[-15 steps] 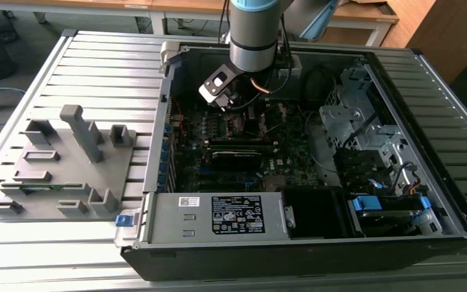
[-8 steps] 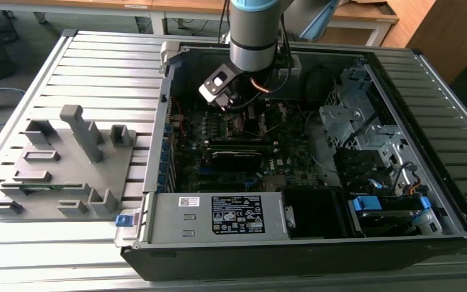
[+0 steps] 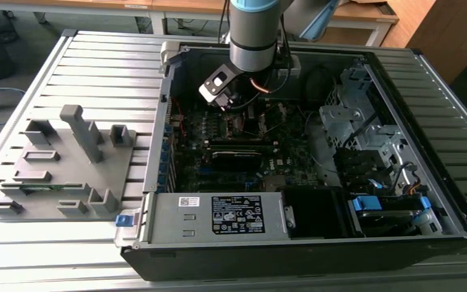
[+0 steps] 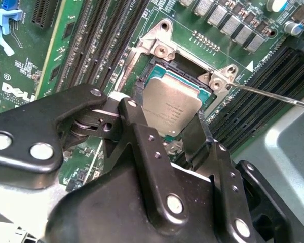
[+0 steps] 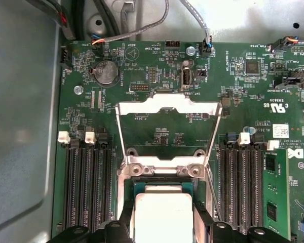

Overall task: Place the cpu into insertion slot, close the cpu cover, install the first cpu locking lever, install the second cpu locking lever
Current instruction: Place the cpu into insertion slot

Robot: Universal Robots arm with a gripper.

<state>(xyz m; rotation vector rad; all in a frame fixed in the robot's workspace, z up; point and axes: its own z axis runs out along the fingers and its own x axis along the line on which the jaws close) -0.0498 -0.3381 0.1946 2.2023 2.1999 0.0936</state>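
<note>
Chip, lying in the socket in the far half of the computer case, looks light, stiff and fragile underneath, best taken by its edges. Gripper is closed on its edges; the cover frame lies flipped open beyond.

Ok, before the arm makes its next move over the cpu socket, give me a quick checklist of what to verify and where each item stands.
1. The cpu lies within the rim of the insertion slot: ok.
2. The cpu is seated fully flat: cannot tell.
3. The cpu cover is swung open, away from the slot: ok.
4. The locking lever is released and stands off to the side of the slot: ok.
5. The hand is centred at the cpu: ok.
6. The hand's hold on the cpu: still on, the hand grips its edges.
</note>
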